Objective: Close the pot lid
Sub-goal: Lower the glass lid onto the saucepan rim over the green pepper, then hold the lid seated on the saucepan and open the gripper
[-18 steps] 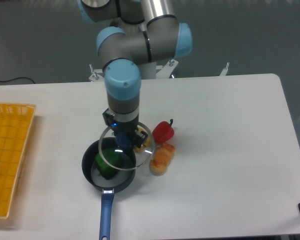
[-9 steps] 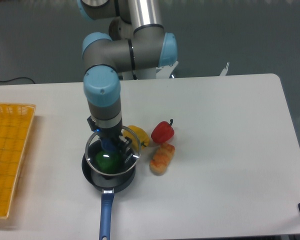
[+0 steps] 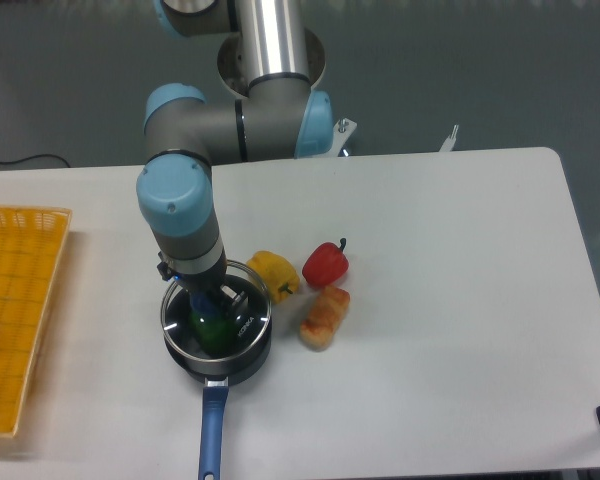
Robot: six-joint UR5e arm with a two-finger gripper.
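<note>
Shifted left, lid (image 3: 216, 312) now covers pot (image 3: 218, 362) holding green vegetable (image 3: 213, 328).

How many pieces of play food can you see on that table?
4: a green one inside the pot under the lid, and a yellow pepper, red pepper and bread roll beside it. More may be hidden.

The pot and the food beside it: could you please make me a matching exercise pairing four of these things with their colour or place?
Things:
1. pot
2. lid
3. pepper right of the yellow one
4. basket

Descriptions:
A. red
B. orange mesh, at the table's left edge
C. clear glass, over the pot
D. dark, with a long blue handle

Pairs: 1-D, 2-C, 3-A, 4-B
</note>
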